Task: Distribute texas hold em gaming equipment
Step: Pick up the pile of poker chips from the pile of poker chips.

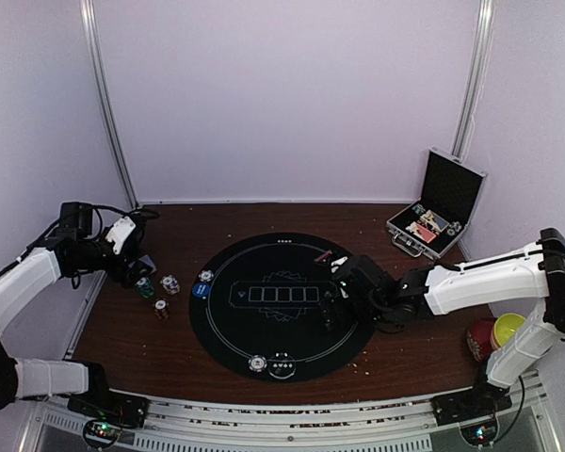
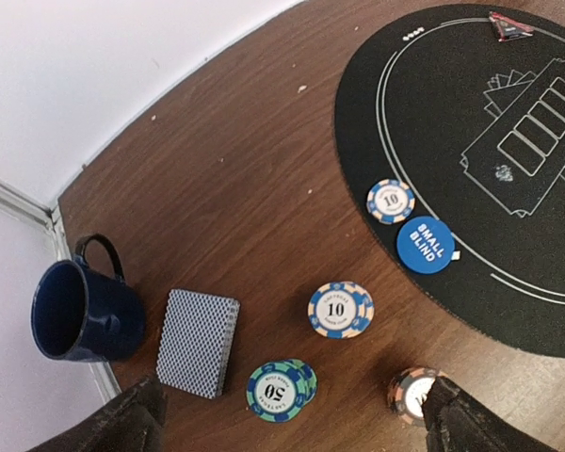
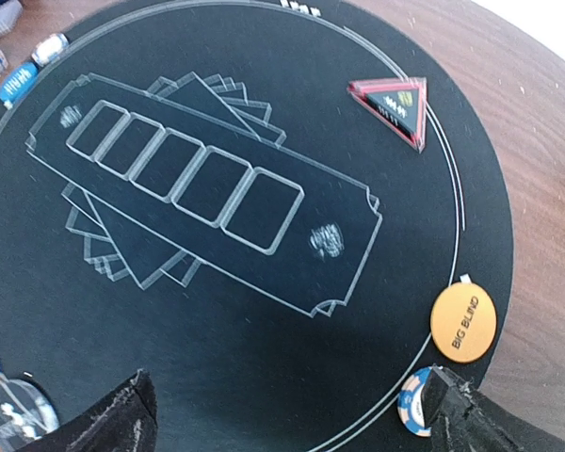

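Note:
My left gripper (image 2: 292,428) hangs open over the wood left of the black round mat (image 2: 471,104). Below it lie a grey-backed deck of cards (image 2: 198,341), a blue "10" chip (image 2: 340,309), a small green "50" stack (image 2: 281,389) and a red chip (image 2: 410,394) half hidden by one finger. Another "10" chip (image 2: 391,201) and the blue small-blind disc (image 2: 425,244) sit on the mat's edge. My right gripper (image 3: 287,428) is open above the mat, empty. The orange big-blind disc (image 3: 463,323), a blue chip (image 3: 412,400) and the red triangle marker (image 3: 394,105) lie near it.
A dark blue mug (image 2: 80,311) stands by the wall corner beside the deck. The open silver-edged black case (image 1: 438,207) sits at the back right. Red and yellow bowls (image 1: 494,334) stand at the right edge. More chips (image 1: 257,363) rest at the mat's near rim.

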Robot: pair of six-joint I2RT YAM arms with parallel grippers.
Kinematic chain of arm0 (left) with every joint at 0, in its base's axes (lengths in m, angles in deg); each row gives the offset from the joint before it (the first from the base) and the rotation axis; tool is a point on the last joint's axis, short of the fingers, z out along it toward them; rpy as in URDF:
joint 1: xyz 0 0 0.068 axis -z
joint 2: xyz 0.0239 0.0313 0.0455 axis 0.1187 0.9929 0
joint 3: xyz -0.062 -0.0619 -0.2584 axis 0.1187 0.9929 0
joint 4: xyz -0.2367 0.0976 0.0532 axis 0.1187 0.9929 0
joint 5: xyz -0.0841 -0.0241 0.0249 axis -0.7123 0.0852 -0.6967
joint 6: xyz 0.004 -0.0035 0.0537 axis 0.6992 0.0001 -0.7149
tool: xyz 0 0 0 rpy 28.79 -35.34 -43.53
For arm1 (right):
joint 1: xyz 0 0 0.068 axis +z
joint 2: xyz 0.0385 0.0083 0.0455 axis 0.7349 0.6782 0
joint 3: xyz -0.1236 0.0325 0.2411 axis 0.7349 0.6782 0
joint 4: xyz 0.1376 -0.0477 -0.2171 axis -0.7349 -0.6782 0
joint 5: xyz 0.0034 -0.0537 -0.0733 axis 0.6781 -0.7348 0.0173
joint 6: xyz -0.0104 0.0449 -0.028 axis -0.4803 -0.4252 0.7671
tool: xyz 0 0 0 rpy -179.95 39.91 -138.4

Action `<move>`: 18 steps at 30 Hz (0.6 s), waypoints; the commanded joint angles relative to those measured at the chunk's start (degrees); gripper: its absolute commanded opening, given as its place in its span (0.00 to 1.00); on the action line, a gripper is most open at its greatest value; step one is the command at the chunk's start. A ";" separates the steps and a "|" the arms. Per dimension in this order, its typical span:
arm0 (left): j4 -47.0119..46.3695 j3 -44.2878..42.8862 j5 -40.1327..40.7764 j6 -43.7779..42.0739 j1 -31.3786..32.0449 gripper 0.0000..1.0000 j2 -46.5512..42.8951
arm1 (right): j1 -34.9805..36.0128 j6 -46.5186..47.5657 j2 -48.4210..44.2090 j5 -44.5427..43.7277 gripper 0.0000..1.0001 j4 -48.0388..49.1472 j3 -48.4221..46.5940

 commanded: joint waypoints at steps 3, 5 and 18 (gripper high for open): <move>-2.30 -1.74 -4.47 0.36 -6.93 0.98 9.44 | 0.37 -0.26 0.85 -3.73 1.00 2.43 1.41; -2.47 -1.95 -5.75 0.07 -8.26 0.98 11.99 | 0.32 -0.24 0.76 -4.53 1.00 2.60 1.62; -8.74 -0.20 -4.34 0.69 -8.56 0.93 19.22 | 0.47 -0.16 2.44 -5.44 1.00 2.96 1.33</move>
